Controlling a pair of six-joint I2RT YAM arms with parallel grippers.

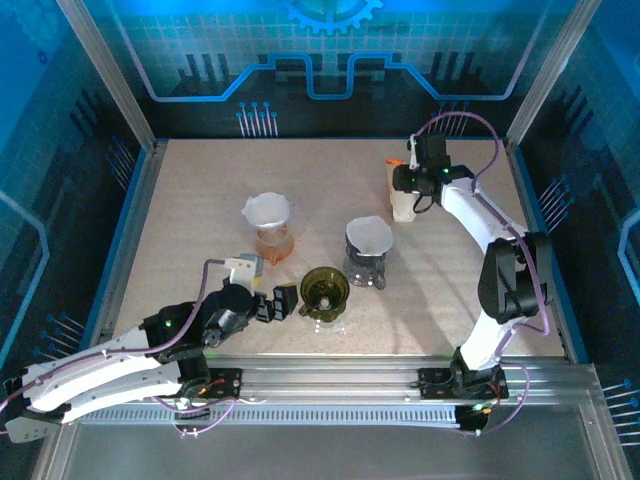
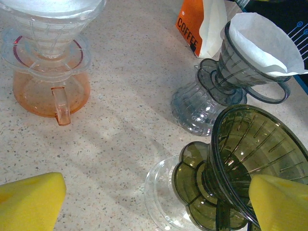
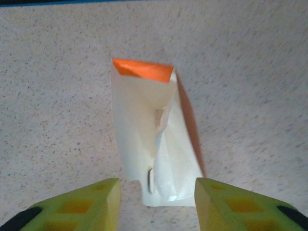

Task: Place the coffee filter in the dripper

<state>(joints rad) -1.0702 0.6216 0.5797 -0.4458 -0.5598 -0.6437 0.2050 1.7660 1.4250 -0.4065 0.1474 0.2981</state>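
Covering the floor of a blue-lit, metal-framed enclosure (image 1: 110, 90), the speckled beige tabletop (image 1: 190, 210) carries everything. The right gripper (image 3: 155, 186) hangs part open over the coffee filter pack (image 3: 151, 139) near the far right corner, fingers flanking it, gripping nothing. The left gripper (image 2: 156, 195) gapes wide and empty beside the green dripper (image 1: 325, 290) toward the near edge. The pack stands upright, long axis vertical, mouth upward.

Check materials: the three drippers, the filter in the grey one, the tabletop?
Orange dripper, grey dripper, green dripper: tinted, see-through and glossy with ribbed walls; plastic or glass, can't tell which.
Filter: white matte paper, going by the thin creased edge.
Tabletop: speckled beige, stone-look, low sheen; probably laminate.
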